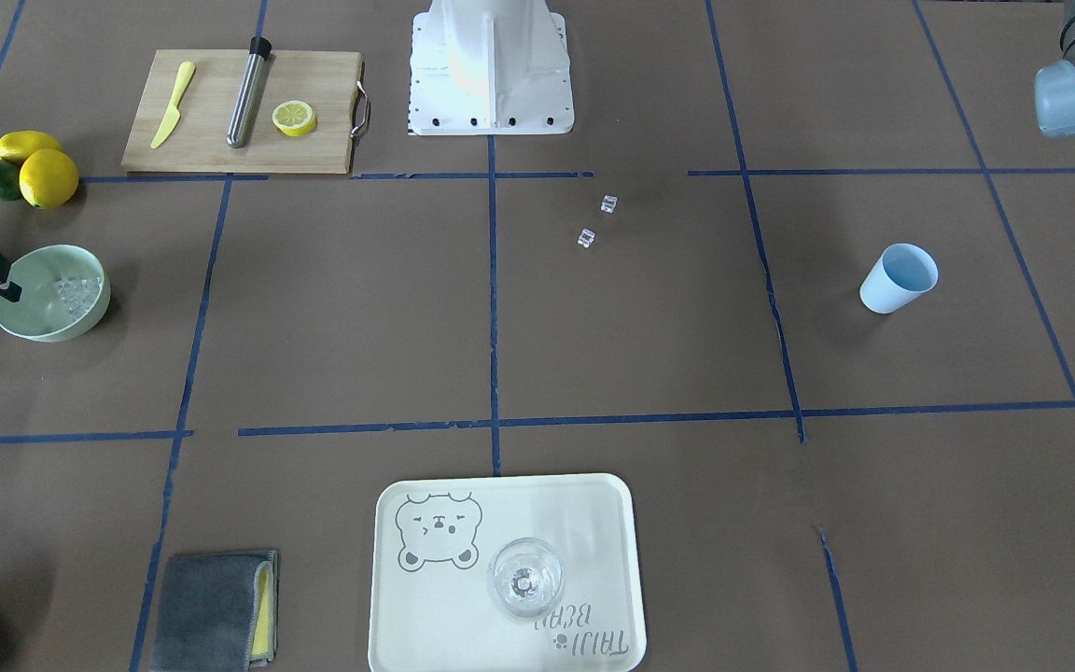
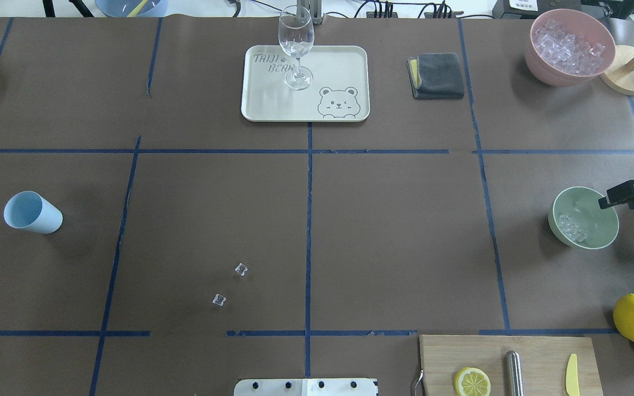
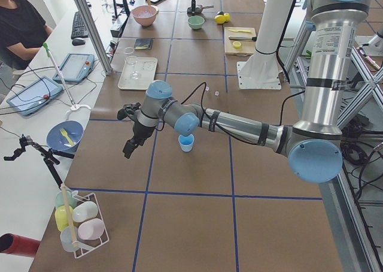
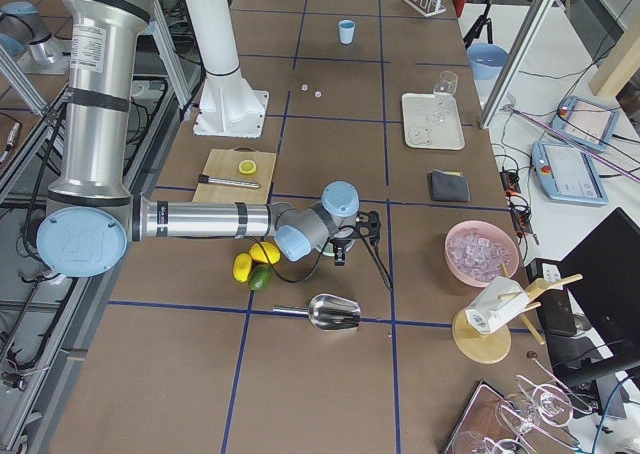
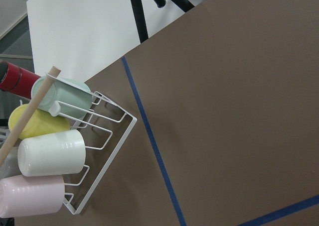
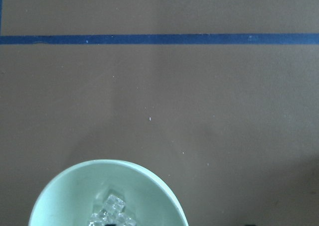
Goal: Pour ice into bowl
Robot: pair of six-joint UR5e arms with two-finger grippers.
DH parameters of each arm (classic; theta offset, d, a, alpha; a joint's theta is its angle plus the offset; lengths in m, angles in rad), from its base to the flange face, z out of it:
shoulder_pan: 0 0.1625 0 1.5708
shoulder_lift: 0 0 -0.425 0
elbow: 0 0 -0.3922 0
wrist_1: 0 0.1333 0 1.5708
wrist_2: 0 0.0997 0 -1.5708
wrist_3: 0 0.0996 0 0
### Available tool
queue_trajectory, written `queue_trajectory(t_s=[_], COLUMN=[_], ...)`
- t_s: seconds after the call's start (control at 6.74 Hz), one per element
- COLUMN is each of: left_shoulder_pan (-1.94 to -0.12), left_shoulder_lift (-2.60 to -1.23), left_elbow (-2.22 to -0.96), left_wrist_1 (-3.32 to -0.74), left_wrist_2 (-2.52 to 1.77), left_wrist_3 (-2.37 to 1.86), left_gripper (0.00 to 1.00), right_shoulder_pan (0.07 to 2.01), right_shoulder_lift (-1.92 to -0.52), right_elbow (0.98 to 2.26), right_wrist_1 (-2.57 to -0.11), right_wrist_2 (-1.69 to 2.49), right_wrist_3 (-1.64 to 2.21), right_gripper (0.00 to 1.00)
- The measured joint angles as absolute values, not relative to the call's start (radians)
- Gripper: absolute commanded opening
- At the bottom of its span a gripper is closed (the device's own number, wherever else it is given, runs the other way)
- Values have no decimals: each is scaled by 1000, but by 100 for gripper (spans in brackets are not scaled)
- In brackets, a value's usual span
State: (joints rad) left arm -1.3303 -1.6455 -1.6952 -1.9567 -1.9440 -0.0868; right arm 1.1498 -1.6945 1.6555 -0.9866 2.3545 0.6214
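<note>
Brown taped worktop (image 2: pixel 405 231); tray (image 2: pixel 339 66) reads "TAIJI BEAR". Right claw (image 2: pixel 603 202) points down at the bowl (image 2: pixel 603 228) rim and left claw (image 3: pixel 127 149) points down. Both are open and empty.

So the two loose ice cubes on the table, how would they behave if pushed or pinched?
The loose cubes look small, glassy and smooth, so they would probably slip from closing jaws. Blocky and resting on the flat table, they should slide or tumble, not roll. Their size suggests a light nudge moves them.
</note>
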Motion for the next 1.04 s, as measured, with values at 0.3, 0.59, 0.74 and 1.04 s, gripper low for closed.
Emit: queue_trajectory(t_s=[0.3, 0.59, 0.74, 1.04], left_shoulder_pan=[-1449, -1548, -1561, -1564], left_shoulder_lift=[-1661, -1650, -1627, -1616], left_elbow=[-1678, -1659, -1653, -1612], left_wrist_1=[-1802, -1701, -1695, -1693], left_wrist_2=[-2052, -2168, -2196, -2208], left_wrist_3=[100, 174, 178, 172], left_gripper=[100, 100, 100, 100], right_shoulder_pan=[1277, 1457, 1509, 1576], right_shoulder_lift=[-1682, -1682, -1684, -1685], right_elbow=[1671, 1704, 1756, 1824], right_wrist_1=[-1173, -1345, -1437, -1611], right_wrist_2=[2352, 2365, 2367, 2369], right_wrist_3=[317, 59, 14, -65], right_gripper=[100, 100, 100, 100])
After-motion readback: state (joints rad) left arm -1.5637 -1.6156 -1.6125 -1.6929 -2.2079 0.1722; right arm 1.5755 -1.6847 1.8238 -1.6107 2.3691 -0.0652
